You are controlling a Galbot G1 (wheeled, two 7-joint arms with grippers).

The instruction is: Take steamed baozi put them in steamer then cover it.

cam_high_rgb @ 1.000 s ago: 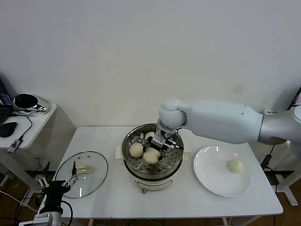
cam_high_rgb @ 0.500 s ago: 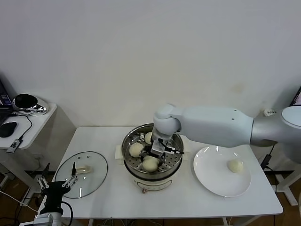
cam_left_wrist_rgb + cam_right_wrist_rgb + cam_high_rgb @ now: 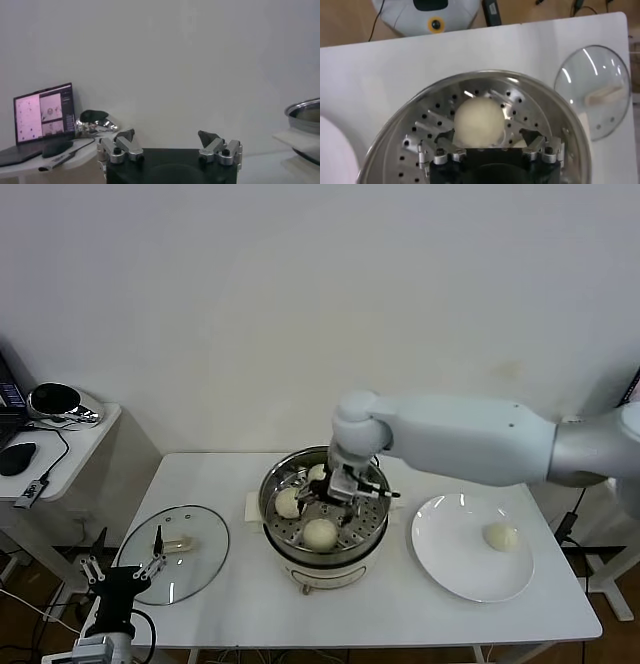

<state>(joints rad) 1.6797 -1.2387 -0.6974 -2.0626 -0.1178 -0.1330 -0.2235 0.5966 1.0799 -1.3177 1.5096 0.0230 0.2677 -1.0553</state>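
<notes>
The steamer [image 3: 283,551] stands mid-table with three baozi on its perforated tray: one at the front [image 3: 320,533], one at the left [image 3: 289,502], one at the back [image 3: 316,473]. My right gripper [image 3: 347,487] hovers open just above the tray. In the right wrist view [image 3: 486,135] the front baozi [image 3: 479,122] lies free on the tray between its spread fingers. A fourth baozi [image 3: 500,536] lies on the white plate [image 3: 440,564]. The glass cover [image 3: 172,552] lies flat on the table at the left. My left gripper [image 3: 120,576] is parked open at the table's left corner, also shown in its wrist view [image 3: 167,136].
A small side table [image 3: 60,446] with a mouse and cables stands at the far left; a laptop [image 3: 42,115] shows in the left wrist view. The wall is close behind the table. The cover [image 3: 594,87] also shows in the right wrist view.
My right gripper lowered the baozi it held onto the tray's front, let go and rose a little. The left arm has not moved.
</notes>
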